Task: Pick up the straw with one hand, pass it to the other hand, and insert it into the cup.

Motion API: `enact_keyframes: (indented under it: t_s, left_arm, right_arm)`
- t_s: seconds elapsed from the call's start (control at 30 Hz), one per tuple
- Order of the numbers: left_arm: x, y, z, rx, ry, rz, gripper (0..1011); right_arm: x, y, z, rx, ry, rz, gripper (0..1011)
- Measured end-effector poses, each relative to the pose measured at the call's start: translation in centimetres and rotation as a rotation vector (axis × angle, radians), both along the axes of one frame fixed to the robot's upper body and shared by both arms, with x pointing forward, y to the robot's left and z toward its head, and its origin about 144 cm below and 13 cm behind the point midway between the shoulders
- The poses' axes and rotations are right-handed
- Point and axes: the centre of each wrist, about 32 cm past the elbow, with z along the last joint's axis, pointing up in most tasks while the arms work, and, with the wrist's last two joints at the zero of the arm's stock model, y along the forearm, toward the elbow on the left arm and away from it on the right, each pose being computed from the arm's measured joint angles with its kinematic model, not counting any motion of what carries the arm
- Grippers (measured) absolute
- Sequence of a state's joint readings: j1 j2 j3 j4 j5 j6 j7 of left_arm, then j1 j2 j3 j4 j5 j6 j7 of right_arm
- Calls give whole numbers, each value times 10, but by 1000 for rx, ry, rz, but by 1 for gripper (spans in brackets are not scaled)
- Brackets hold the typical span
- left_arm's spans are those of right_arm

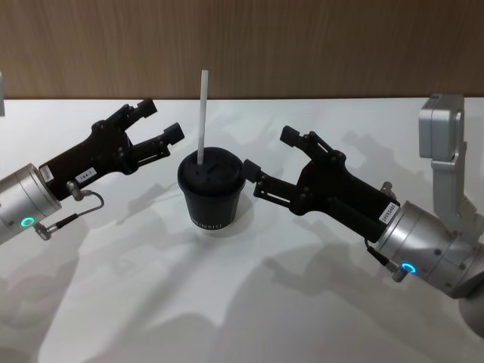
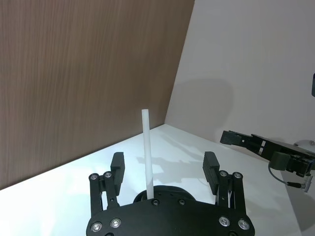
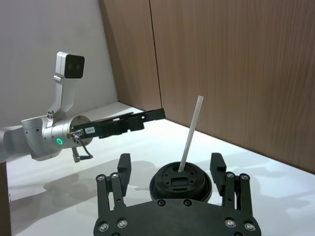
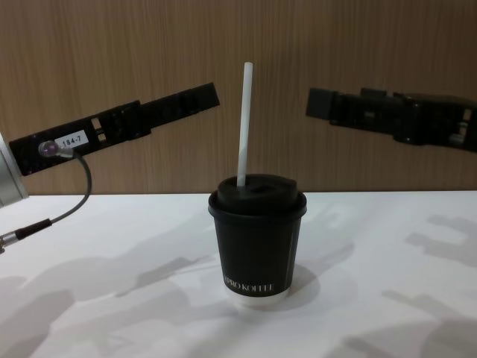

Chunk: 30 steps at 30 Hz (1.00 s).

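Note:
The black lidded cup [image 1: 212,200] [image 4: 256,239] stands upright on the white table. The white straw [image 1: 202,113] [image 4: 244,123] [image 3: 192,132] [image 2: 146,147] sticks up through its lid, leaning slightly, with most of its length above the lid. My left gripper [image 1: 161,119] [image 2: 164,160] [image 4: 205,97], with the "184-7" label, hovers left of the cup at the straw's height. It is open and touches nothing. Right of the cup, my right gripper [image 1: 271,153] [image 3: 170,161] [image 4: 320,103] points at the lid, open and holding nothing.
A wood-panelled wall [image 1: 302,45] runs along the far edge of the table [image 1: 227,302]. A grey part of the right arm [image 1: 442,151] rises at the right edge. The table in front of the cup is bare.

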<state>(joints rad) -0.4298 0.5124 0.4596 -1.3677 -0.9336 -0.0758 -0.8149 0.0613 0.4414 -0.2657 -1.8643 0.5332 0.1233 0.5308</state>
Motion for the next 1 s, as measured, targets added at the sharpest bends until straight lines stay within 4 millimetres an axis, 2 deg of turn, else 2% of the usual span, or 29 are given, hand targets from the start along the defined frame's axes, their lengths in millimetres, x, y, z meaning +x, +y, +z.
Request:
enact_keyframes:
  t_s: [1.0]
  left_arm:
    - [0, 0, 0, 0, 0, 0, 1002]
  right_arm:
    - [0, 0, 0, 0, 0, 0, 1001]
